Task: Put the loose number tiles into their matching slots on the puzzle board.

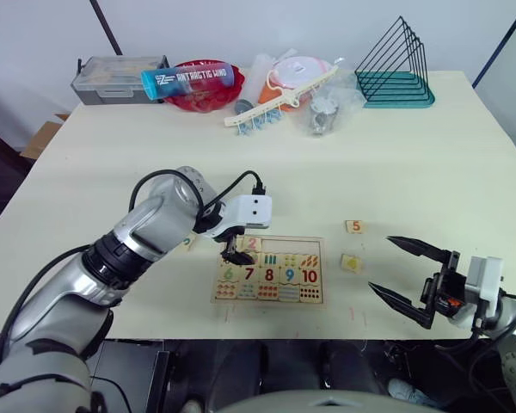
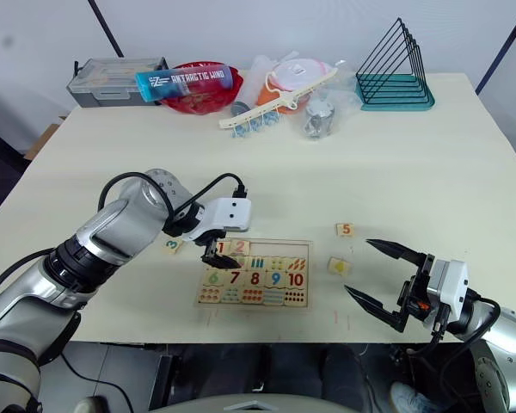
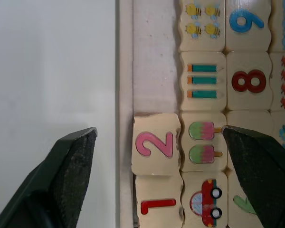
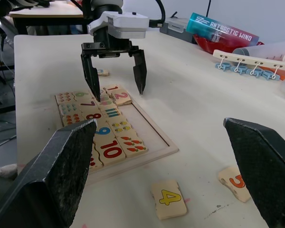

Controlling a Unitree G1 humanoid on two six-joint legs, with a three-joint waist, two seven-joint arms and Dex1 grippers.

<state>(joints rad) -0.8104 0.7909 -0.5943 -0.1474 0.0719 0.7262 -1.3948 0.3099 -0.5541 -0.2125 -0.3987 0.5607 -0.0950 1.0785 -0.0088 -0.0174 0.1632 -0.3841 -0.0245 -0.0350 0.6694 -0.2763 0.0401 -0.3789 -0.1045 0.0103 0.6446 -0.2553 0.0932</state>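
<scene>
The puzzle board lies near the table's front edge. Tiles 1 and 2 sit in the first two slots, the 2 slightly askew, and the slots beside them are bare. My left gripper hovers open over the 2 tile with nothing held. Tile 3 lies on the table left of the board. Right of the board lie tile 5 and tile 4. My right gripper stands open and empty just right of tile 4.
Along the table's back edge stand a grey box, a blue bottle on a red bowl, a white peg rack, plastic bags and a teal wire rack. The table's front edge runs just below the board.
</scene>
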